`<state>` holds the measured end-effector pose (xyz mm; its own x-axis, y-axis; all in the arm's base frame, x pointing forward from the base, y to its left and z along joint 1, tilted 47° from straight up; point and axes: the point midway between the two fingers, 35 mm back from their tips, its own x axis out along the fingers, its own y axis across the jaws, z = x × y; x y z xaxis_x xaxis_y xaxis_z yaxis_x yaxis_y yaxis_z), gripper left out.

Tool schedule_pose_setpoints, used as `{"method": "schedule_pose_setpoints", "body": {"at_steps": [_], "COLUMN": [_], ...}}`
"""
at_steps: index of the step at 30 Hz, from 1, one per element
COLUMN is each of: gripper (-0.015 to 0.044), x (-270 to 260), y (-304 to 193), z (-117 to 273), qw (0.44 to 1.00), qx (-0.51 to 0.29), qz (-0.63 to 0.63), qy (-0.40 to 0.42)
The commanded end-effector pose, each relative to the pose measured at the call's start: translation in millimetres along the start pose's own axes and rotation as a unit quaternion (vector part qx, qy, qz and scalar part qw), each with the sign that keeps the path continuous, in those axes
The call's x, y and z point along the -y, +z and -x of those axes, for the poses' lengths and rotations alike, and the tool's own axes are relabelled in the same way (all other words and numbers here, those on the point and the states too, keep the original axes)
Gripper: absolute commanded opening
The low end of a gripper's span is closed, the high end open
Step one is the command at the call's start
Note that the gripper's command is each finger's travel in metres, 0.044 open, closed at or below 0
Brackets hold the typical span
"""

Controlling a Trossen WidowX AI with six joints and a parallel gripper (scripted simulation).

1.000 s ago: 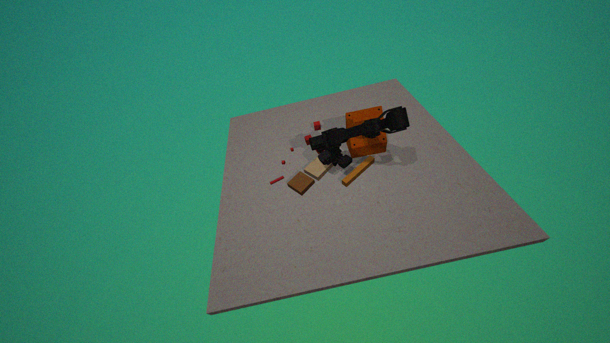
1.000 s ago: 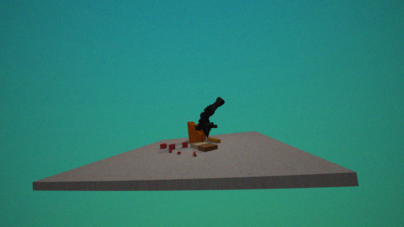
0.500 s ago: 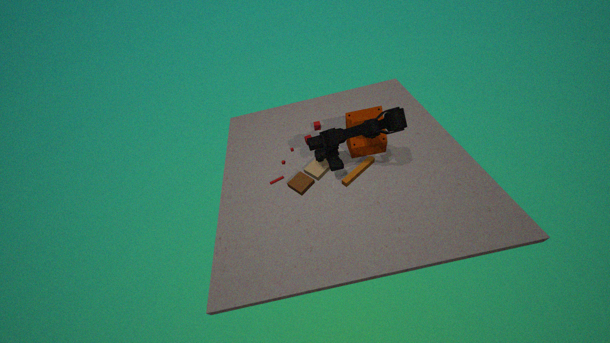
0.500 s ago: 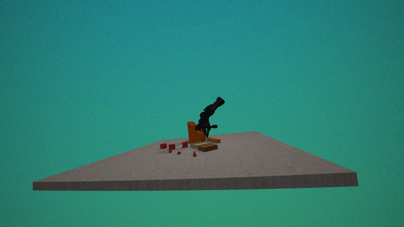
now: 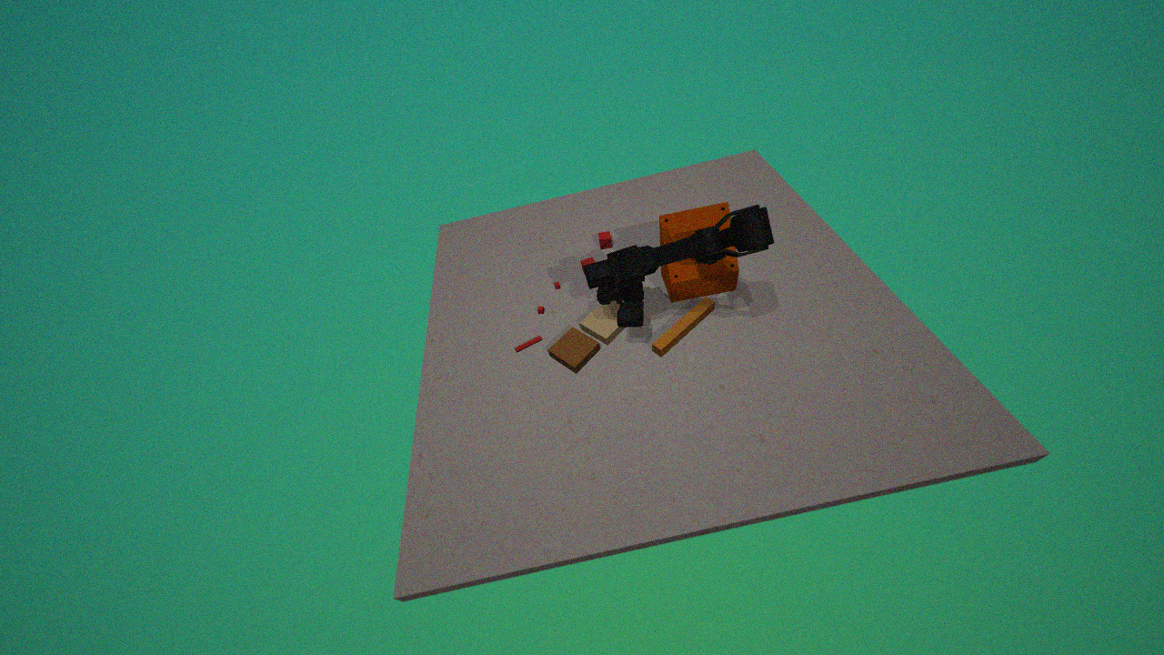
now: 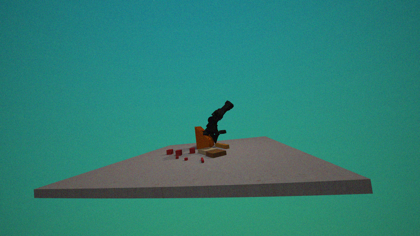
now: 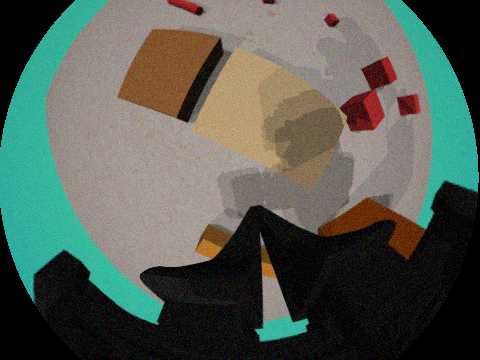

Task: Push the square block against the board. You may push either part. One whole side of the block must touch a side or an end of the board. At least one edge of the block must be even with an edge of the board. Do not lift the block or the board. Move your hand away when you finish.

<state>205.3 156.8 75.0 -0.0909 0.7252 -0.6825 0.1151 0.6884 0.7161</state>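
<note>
The brown square block [image 5: 574, 348] [image 6: 215, 152] [image 7: 167, 72] lies flat on the table. The pale tan board [image 5: 599, 327] [image 6: 204, 151] [image 7: 227, 102] lies flat beside it. The block's side faces an end of the board, with a narrow strip of table between them in the wrist view. Their near edges there look roughly in line; I cannot tell whether they are exactly even. My gripper [image 6: 215, 142] [image 7: 255, 211] is shut and empty, raised above the table near the board's other end. The arm hides its fingertips and part of the board in the top view.
An orange-yellow bar [image 5: 683, 327] [image 6: 222, 146] [image 7: 206, 247] lies to the right of the board. The orange base [image 5: 693, 224] [image 6: 201, 139] stands behind. Several red cubes, such as this one [image 5: 605, 240] [image 6: 169, 151], and a red stick [image 5: 527, 343] [image 6: 202, 160] [image 7: 186, 6] lie on the left side.
</note>
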Motion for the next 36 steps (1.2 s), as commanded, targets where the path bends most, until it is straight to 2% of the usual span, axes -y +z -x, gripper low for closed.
{"method": "schedule_pose_setpoints", "body": {"at_steps": [1,17,36], "gripper": [0.0,0.0,0.0], "x": [-1,-5,4], "y": [1,7,21], "z": [-8,-52,-53], "qw": [0.999,0.953,0.952], "qx": [-0.002,-0.004,-0.003], "qz": [-0.046,-0.303,-0.306], "qy": [0.001,0.004,0.003]}}
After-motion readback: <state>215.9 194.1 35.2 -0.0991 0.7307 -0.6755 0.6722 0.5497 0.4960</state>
